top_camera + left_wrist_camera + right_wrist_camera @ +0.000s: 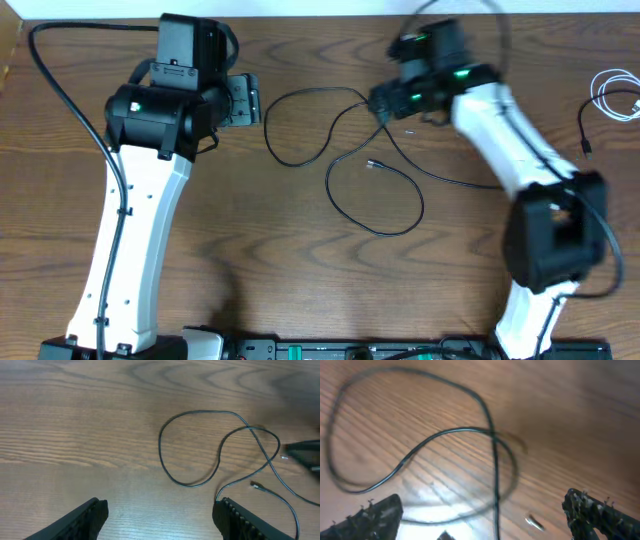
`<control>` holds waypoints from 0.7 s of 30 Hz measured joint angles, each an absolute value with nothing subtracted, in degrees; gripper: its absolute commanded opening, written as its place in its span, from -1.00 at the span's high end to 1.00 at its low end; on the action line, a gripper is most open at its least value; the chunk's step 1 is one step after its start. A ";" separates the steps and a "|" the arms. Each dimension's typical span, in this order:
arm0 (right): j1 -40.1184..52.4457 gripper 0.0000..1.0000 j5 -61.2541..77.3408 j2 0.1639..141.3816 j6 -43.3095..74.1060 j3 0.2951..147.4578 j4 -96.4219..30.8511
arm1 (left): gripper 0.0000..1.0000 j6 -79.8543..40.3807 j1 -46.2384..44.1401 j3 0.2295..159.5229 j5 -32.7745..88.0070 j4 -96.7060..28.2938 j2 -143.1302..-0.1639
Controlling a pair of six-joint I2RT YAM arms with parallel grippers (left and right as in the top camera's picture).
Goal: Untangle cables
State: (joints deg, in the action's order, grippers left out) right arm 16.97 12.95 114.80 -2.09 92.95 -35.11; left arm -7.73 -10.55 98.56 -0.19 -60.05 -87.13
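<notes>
On the wooden bench point(300, 280), the left pincer point(160, 508) stands released beside the looped black cable point(160, 445) mid-bench, the right pincer point(482, 503) gapes, blurred, over its crossing, and a white cable point(612, 96) is cut off at the right edge.

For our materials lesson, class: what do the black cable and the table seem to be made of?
Black cable: likely a rubber or plastic sheath, matt; it lies in soft loops. Table: wood or wood-look laminate, smooth, slightly glossy; brown grain shows and light glares off it.
</notes>
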 measured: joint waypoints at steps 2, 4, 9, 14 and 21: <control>21.10 -0.97 7.57 118.21 -2.52 92.95 -33.19 | -0.47 -7.73 -10.33 98.56 -0.19 -60.20 -87.13; 22.74 -0.85 5.26 120.33 -2.81 92.95 -32.45 | -0.47 -7.73 -10.33 98.56 -0.16 -60.45 -87.13; 23.46 -0.54 2.66 125.36 -4.16 92.95 -32.34 | -0.47 -7.73 -10.33 98.56 -0.16 -60.80 -87.13; 23.49 -0.31 2.79 126.91 -5.48 92.95 -32.53 | -0.47 -7.73 -10.33 98.48 -0.16 -60.93 -87.13; 23.49 -0.10 2.87 127.11 -6.13 92.95 -34.59 | -0.47 -7.73 -10.33 98.45 -0.16 -61.12 -87.33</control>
